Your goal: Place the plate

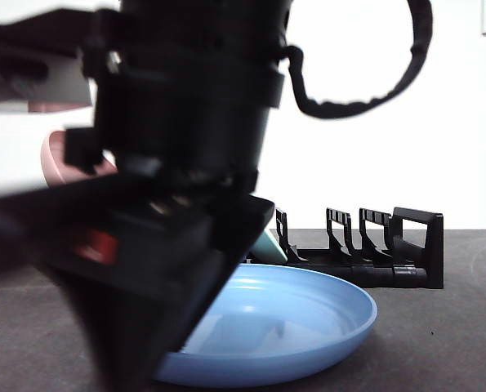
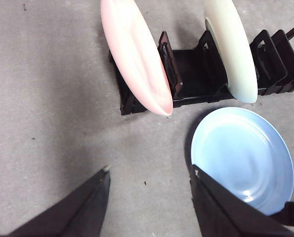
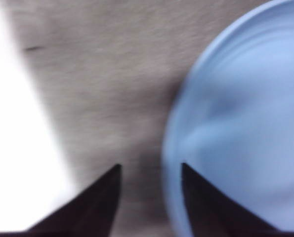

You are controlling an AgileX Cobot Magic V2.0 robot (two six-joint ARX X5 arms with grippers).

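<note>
The round blue plastic plate (image 1: 308, 322) lay flat on the grey table (image 1: 455, 343), just in front of the black slotted dish rack (image 1: 373, 253). In the rack, the pink plate (image 2: 137, 57) and the pale cream plate (image 2: 231, 49) stood on edge in separate slots, apart from each other, with empty slots between them.

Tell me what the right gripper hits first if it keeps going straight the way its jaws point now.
Most likely the rim of the blue plate: the right gripper is open, one jaw tip close beside that edge, the other over the bare gray table. The view is blurred, so depth is uncertain.
</note>
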